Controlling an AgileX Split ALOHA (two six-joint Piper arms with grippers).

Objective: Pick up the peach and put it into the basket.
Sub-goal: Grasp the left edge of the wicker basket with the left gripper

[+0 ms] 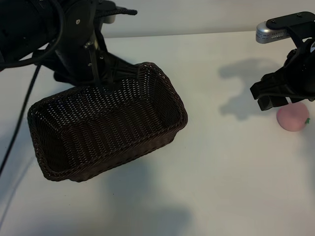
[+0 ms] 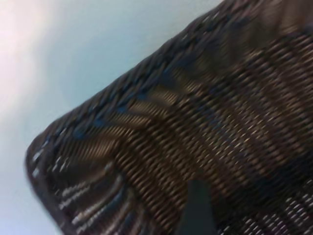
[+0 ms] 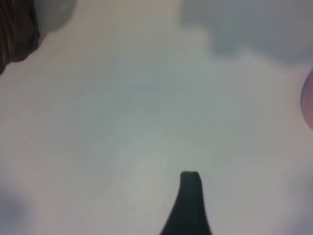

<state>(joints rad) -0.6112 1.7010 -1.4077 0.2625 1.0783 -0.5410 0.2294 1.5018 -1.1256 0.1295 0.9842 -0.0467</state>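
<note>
So the basket [image 1: 106, 125] is a big dark-brown wicker thing, rectangular with rounded corners, braided rim, sloping sides, tight weave all over. It sits tilted, its far-left side raised, with the left gripper [image 1: 98, 81] at that far rim; jaws are closed, and I can't tell if they actually grip the rim. In the left wrist view it's just weave and rim [image 2: 146, 88] up close. The peach [image 1: 293, 117] is a small round pale-pink ball with a tiny green mark on its side, lying on the table [image 1: 231, 177] well right of the basket. The right gripper [image 1: 275, 101] hangs just beside it, jaws closed, nothing held. Table is plain white and smooth, with soft shadows.
</note>
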